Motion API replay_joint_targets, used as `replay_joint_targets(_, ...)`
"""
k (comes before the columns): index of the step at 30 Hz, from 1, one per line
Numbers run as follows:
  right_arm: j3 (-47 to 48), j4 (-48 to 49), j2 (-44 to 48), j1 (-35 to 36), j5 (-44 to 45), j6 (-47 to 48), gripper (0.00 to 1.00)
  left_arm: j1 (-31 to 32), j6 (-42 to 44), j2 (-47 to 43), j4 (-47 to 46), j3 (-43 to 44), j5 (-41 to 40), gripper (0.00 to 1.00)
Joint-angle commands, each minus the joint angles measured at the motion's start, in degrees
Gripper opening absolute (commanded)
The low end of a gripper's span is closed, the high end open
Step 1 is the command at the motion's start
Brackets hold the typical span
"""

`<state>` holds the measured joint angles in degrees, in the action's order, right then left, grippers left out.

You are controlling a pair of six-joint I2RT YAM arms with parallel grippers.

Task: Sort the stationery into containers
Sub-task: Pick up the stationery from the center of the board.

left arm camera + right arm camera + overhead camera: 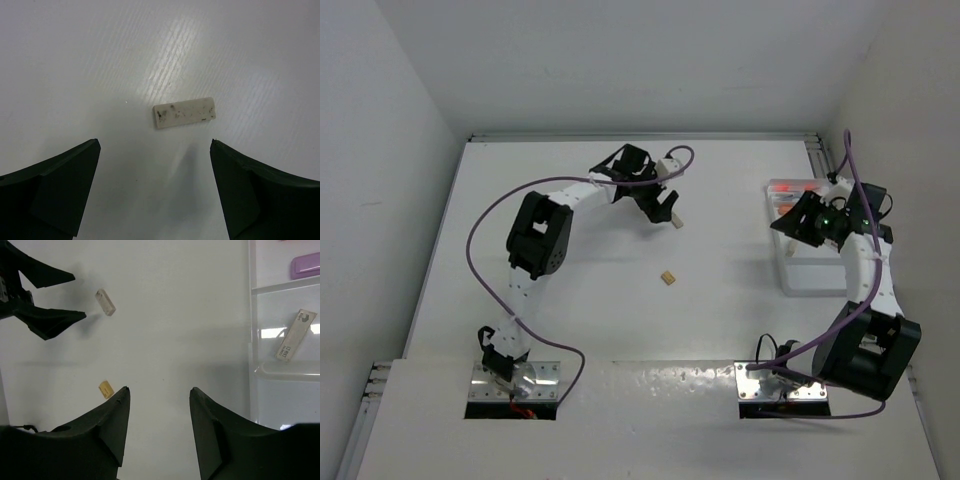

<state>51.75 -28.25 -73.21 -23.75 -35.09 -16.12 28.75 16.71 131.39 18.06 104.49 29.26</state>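
Both grippers are empty. The left gripper [155, 145] is spread wide just above the table [75, 60], with a smudged grey-white eraser [184, 113] lying flat ahead of its fingertips, untouched. The right gripper [159, 392] is parted less widely over bare table beside the white tray [253, 340], which holds a pink eraser [305, 266]. A tan eraser [667, 278] lies loose mid-table. The left arm arcs far forward, and the right arm folds back over the tray.

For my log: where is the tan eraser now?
In the top view, the tan eraser lies mid-table, just below the left gripper and left of the white tray.
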Motion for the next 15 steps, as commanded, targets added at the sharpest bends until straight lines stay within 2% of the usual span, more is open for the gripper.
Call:
replay_joint_targets(1,0.02,0.21,1.05,0.1,-0.77,1.27,0.51,2.44,-3.44,0.97,-3.13,1.25,-2.08,0.99)
replay_joint_targets(10,-0.07,0.48,0.35,0.19,-1.03,0.91,0.52,6.57,-5.63,3.6,-3.48,1.5,-5.08,1.0)
replay_joint_targets(15,0.28,0.39,0.35,0.19,-1.12,0.91,0.52,8.42,-6.43,6.15,-2.69,3.26,-11.23,0.95)
